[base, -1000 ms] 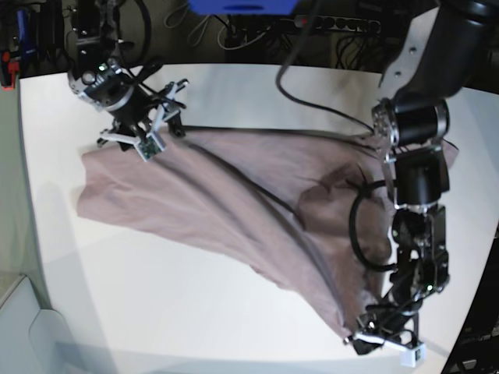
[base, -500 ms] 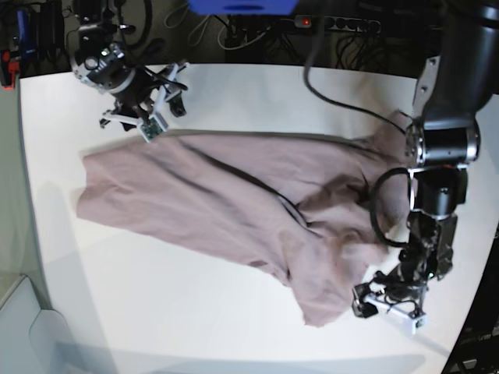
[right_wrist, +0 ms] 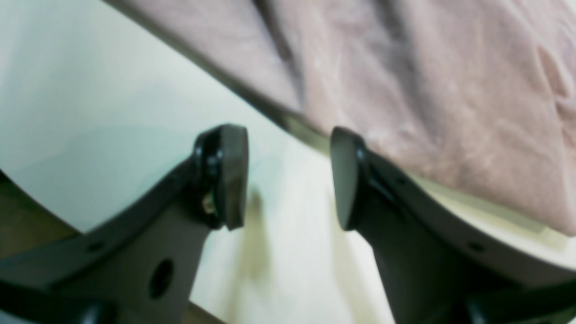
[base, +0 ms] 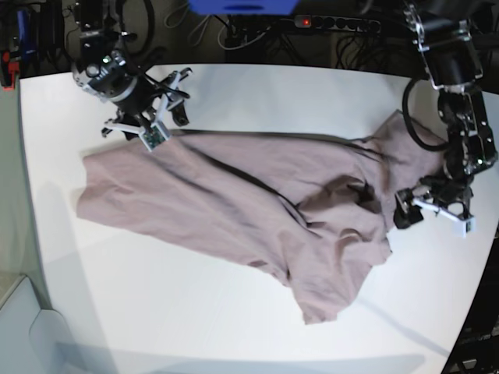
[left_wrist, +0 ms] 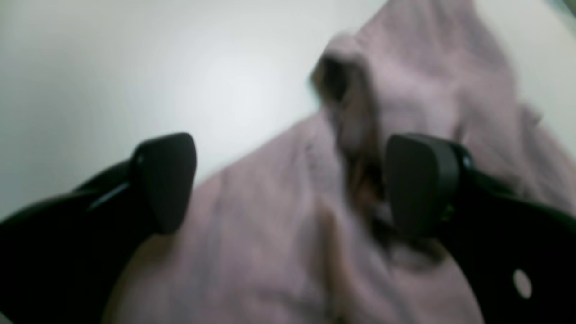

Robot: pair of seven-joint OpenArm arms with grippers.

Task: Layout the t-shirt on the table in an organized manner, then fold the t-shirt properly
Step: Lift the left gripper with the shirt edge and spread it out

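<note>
The dusty mauve t-shirt (base: 234, 195) lies spread and wrinkled across the white table (base: 195, 319), with one lobe pointing to the near side. My left gripper (base: 433, 212) is open by the shirt's right end. In the left wrist view it (left_wrist: 292, 184) hovers over a raised fold of the shirt (left_wrist: 405, 81), empty. My right gripper (base: 148, 123) is open at the shirt's far left corner. In the right wrist view it (right_wrist: 288, 177) is over bare table (right_wrist: 112, 90), just off the shirt's edge (right_wrist: 427, 90), holding nothing.
Cables and a power strip (base: 335, 23) lie beyond the table's far edge. The table's curved edge runs close to my left gripper on the right. A pale surface (base: 15, 327) sits off the near left corner.
My left gripper let go of the shirt's near corner and moved along the right edge toward the far side. The shirt settled with raised folds on its right part. My right gripper stays open beside the far left corner.
</note>
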